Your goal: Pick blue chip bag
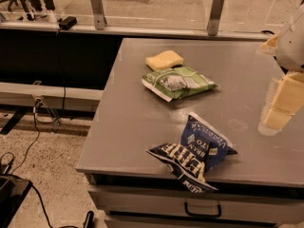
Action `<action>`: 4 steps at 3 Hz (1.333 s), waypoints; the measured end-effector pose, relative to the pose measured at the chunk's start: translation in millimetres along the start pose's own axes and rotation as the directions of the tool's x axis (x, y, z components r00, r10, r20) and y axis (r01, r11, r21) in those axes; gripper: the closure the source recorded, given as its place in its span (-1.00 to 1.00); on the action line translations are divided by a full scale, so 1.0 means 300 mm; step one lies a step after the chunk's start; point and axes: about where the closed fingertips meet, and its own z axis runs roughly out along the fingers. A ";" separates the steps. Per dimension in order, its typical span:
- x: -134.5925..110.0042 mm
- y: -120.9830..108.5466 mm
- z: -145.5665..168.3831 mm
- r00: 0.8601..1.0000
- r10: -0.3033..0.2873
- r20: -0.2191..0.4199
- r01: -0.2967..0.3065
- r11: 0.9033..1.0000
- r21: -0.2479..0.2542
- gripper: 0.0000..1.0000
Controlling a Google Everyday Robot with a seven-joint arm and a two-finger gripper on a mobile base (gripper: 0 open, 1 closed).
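Note:
The blue chip bag is a glossy blue and navy foil bag with white block lettering. It lies crumpled at the front edge of the grey table, and its lower corner hangs over the edge. My gripper, pale yellow below a white arm, hangs at the right edge of the view. It is above the table, to the right of the bag and a little farther back. It is apart from the bag and holds nothing that I can see.
A green-and-white snack bag lies mid-table, with a pale yellow sponge-like block just behind it. A drawer with a dark handle sits under the table front. A glass barrier runs behind. Cables lie on the floor at left.

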 end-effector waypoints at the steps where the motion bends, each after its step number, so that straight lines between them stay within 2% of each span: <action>1: 0.000 0.000 0.000 1.000 0.000 0.000 0.000 1.000 0.000 -1.00; 2: -0.013 0.006 0.052 0.999 -0.033 0.021 0.034 0.998 -0.045 -1.00; 3: -0.046 0.057 0.151 0.990 -0.123 0.065 0.129 0.987 -0.100 -1.00; 4: -0.081 0.140 0.234 0.957 -0.250 0.149 0.271 0.953 -0.139 -1.00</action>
